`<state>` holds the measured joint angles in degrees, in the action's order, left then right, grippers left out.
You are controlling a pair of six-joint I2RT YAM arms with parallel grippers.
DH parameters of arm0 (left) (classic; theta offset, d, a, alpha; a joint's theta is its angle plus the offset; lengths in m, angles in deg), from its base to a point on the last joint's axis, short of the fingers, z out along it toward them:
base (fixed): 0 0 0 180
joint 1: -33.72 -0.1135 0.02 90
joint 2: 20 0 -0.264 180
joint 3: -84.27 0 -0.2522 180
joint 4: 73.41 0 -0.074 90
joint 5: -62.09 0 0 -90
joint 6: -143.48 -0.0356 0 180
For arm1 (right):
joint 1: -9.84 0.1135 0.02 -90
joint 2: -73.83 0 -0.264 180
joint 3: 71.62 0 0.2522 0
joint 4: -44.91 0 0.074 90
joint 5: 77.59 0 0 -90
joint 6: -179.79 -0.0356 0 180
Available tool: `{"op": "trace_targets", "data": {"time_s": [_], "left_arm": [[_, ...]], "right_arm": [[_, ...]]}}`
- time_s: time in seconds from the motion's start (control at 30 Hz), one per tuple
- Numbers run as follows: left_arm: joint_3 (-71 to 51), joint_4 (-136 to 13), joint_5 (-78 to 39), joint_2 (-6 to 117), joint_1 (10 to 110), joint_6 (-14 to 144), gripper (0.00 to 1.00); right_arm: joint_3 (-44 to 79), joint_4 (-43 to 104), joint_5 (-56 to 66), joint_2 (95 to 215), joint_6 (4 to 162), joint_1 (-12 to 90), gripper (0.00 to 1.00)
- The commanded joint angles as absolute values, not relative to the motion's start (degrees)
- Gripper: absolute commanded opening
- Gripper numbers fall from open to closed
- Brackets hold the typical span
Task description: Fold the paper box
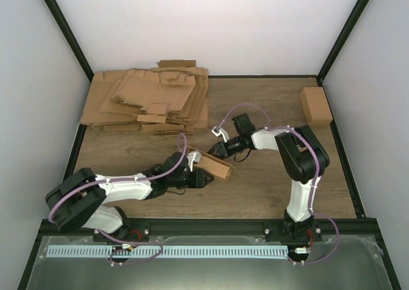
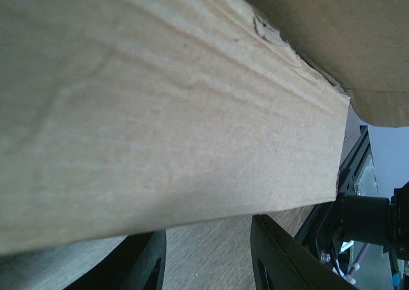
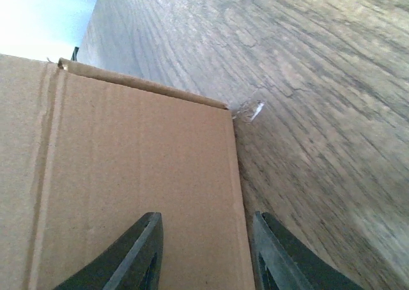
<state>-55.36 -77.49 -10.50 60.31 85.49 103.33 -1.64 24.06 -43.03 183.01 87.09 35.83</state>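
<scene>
Just in front of the heap of flat cardboard sheets point(image 1: 150, 101), off its right near corner, the paper box point(image 1: 216, 167) lies on the wooden desk point(image 1: 268, 188) as a small, partly folded carton, set at a slant. The left gripper point(image 1: 195, 176) meets the box's left side, and the right gripper point(image 1: 220, 151) meets the side facing the heap. From the left wrist, a cardboard panel hides the tips; its fingers point(image 2: 144, 267) stand apart with bare desk between them, and whether they pinch anything cannot be told. From the right wrist, the fingers point(image 3: 144, 251) also stand apart, the box's edge running between them; a grip cannot be told either. Another small brown carton point(image 1: 316, 105) sits well to the right of the heap.
</scene>
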Motion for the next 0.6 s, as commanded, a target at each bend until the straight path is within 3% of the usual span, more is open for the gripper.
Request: {"op": "trace_targets", "data": {"time_s": [0.0,0.3,0.57], "left_arm": [[-56.24,-80.51,-15.11,59.23,87.63,104.92,0.39],[-59.09,-83.90,-20.15,58.31,89.06,108.70,0.40],[-60.17,-82.69,-22.60,56.25,90.13,109.94,0.41]], "right_arm": [[0.67,22.81,-45.86,184.10,89.66,37.05,0.41],[1.49,21.75,-47.35,184.55,90.70,38.10,0.41],[1.01,24.55,-37.12,181.48,85.56,37.66,0.45]]}}
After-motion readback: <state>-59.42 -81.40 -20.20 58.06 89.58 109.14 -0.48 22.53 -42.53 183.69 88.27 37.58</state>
